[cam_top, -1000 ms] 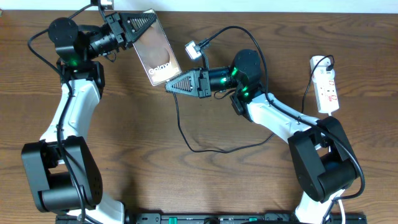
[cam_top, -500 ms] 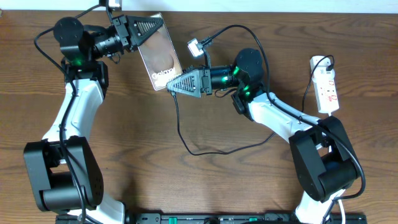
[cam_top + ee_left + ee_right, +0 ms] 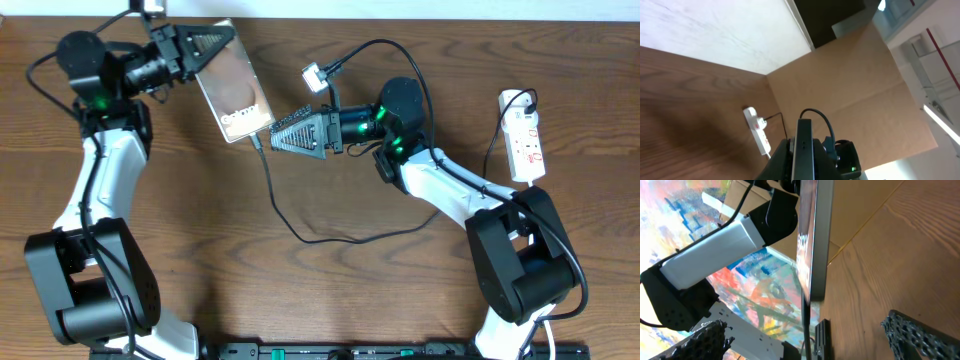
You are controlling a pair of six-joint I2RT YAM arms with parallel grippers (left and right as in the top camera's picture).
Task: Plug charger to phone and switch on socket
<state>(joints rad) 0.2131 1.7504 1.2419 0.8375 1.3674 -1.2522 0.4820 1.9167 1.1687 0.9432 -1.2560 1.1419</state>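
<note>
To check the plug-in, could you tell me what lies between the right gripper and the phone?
The connector tip of the charger, by the lower edge of the phone, just beyond the fingertips of the open right gripper; the right wrist view shows it.

The brown wooden counter (image 3: 200, 220) carries the white socket (image 3: 524, 135) lengthwise along its right edge, with a black cable at its far end. The charger (image 3: 330, 241) lies looped across the middle. Two arm bases (image 3: 90, 295) stand at the near corners.
</note>
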